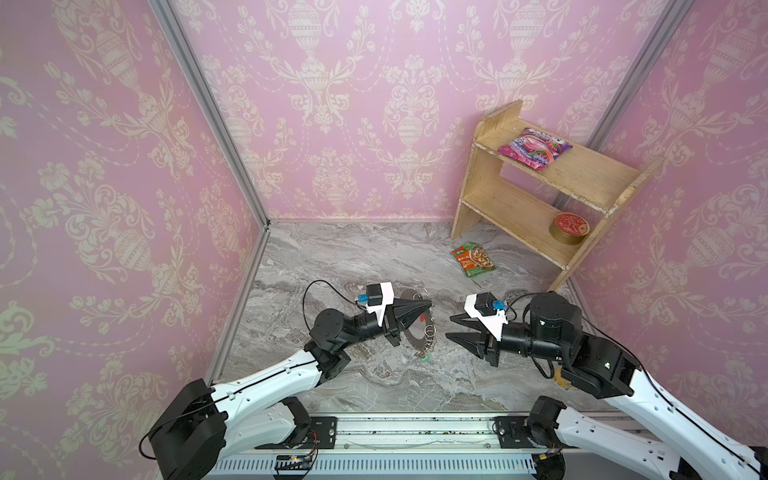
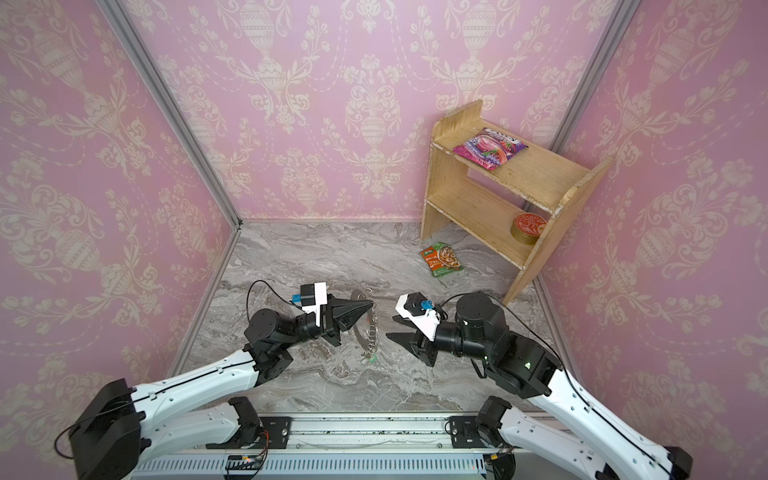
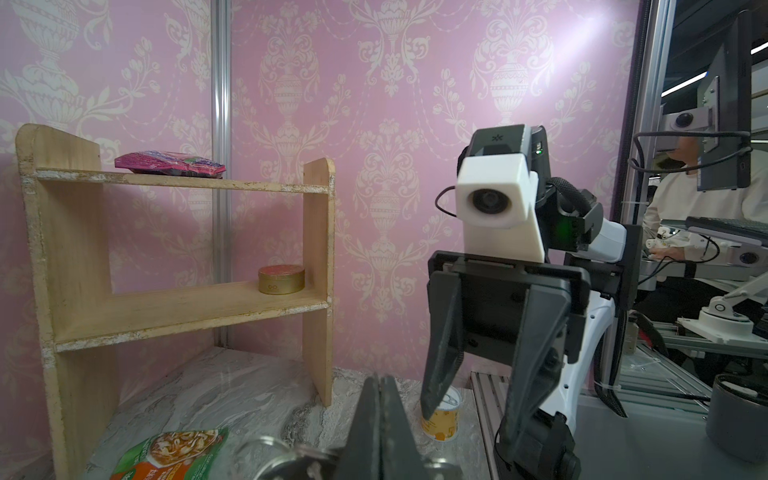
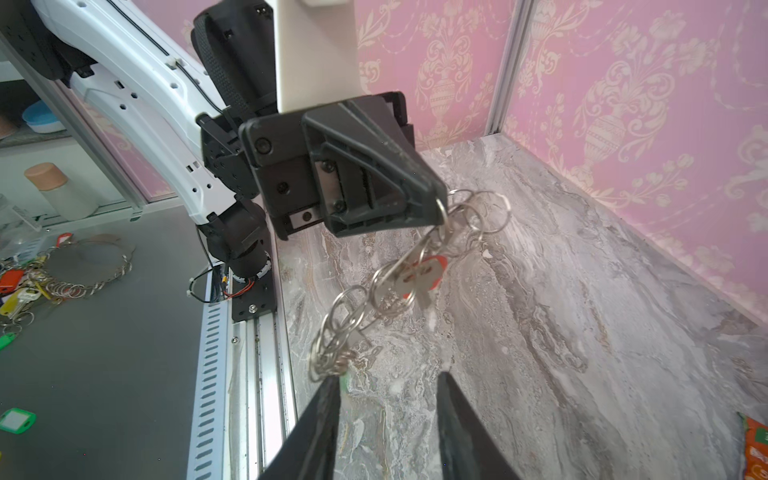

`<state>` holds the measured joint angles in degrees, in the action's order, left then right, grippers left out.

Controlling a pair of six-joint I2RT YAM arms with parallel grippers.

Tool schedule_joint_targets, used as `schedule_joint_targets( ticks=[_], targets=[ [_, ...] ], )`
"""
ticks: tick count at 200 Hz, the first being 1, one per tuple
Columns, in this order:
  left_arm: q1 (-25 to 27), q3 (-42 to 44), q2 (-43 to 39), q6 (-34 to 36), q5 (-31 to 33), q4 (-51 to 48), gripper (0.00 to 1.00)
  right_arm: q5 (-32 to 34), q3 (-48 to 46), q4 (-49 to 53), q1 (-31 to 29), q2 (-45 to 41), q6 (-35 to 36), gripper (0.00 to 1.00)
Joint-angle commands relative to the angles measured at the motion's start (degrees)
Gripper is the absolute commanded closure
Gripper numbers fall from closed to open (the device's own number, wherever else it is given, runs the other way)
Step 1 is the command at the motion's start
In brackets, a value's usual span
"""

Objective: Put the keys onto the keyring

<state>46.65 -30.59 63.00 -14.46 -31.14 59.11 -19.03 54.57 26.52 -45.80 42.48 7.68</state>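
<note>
Our left hand clenches the keyring by its rim, hanging it above the bench near centre, the red-tagged key dangling on it. Our right hand gapes just right of it. We should bring the right hand in to grip the keyring before letting go with the left.

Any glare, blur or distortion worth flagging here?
Left wrist view: a light streak washes out the wallpaper, and the left gripper at the lens is blurred. Right wrist view: keyring fairly sharp, right gripper soft. Both top views: wide-angle splay towards the edges.
</note>
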Motion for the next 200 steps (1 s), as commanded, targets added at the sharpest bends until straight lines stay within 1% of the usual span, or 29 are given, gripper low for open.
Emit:
schedule_joint_targets(
  ticks=[1, 31, 74, 134, 200],
  targets=[
    [-0.3, -1.5, 0.6, -1.6, -4.0, 2.6, 1.0, -0.9, 1.8, -0.7, 1.2, -0.1, 1.4, 0.66],
    [-0.3, -2.1, 1.8, -3.0, -6.3, 3.8, 1.0, -2.5, 2.1, -3.2, 2.4, 1.3, 1.3, 0.77],
    [-0.3, -2.8, 1.9, -4.0, -7.9, 3.7, 1.0, -4.4, 2.5, -4.7, 3.3, 2.8, 1.2, 0.83],
    [-0.3, -3.5, 2.6, -4.6, -8.9, 4.1, 1.0, -8.1, 2.1, -6.4, 3.4, 4.2, 0.1, 0.84],
    [-0.3, -4.3, 3.4, -5.9, -10.2, 5.0, 1.0, -9.5, 1.3, -7.8, 3.4, 4.7, -0.9, 0.91]
  ],
)
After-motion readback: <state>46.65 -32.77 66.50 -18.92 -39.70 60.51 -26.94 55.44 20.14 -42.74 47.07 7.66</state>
